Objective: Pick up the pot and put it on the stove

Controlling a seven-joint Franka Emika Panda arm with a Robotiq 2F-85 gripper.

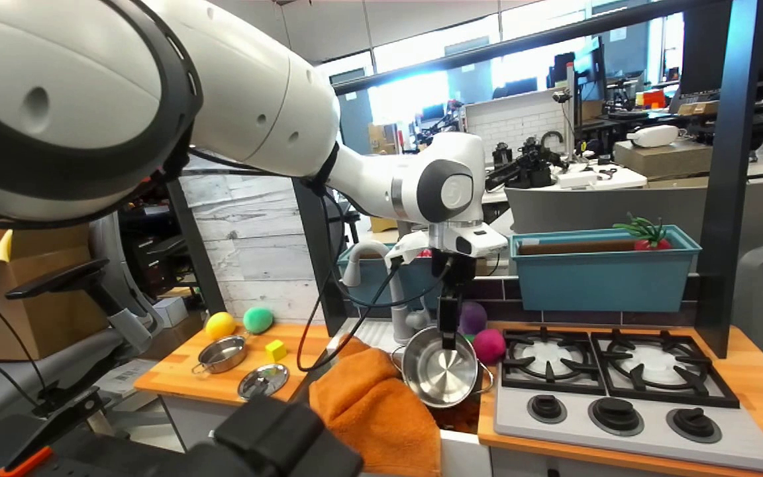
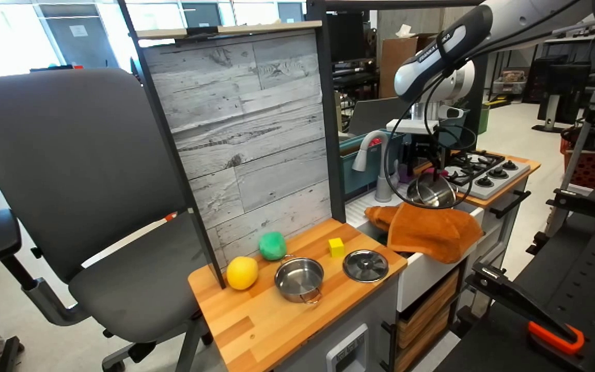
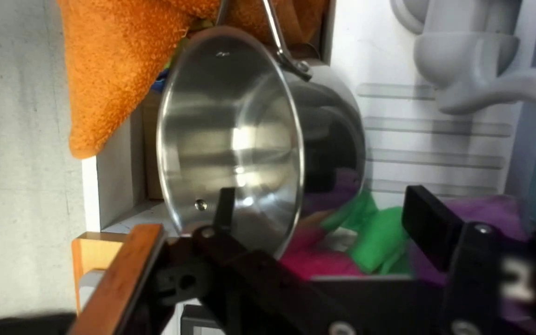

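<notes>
The pot (image 1: pixel 440 379) lies tipped at the sink (image 1: pixel 464 454), just beside the stove (image 1: pixel 653 430), its mouth turned sideways. In the wrist view it is right at the gripper (image 3: pixel 321 204), whose fingers stand wide apart. One finger overlaps the shiny interior; the other is out past the outer wall, so a stretch of rim runs between them (whether either finger touches the metal, I can't tell). In an exterior view, the gripper points down, with one black finger (image 1: pixel 448 321) showing against the pot's inside. An orange towel (image 1: pixel 378 411) drapes over the sink's front edge next to the pot, and a pink ball (image 1: pixel 489 346) shows between pot and stove. In both exterior views, a shallow pan (image 2: pixel 300 279) stands well apart on a wooden counter (image 2: pixel 271 328), near a lid (image 2: pixel 365 266) and a yellow block (image 2: pixel 336 247).
</notes>
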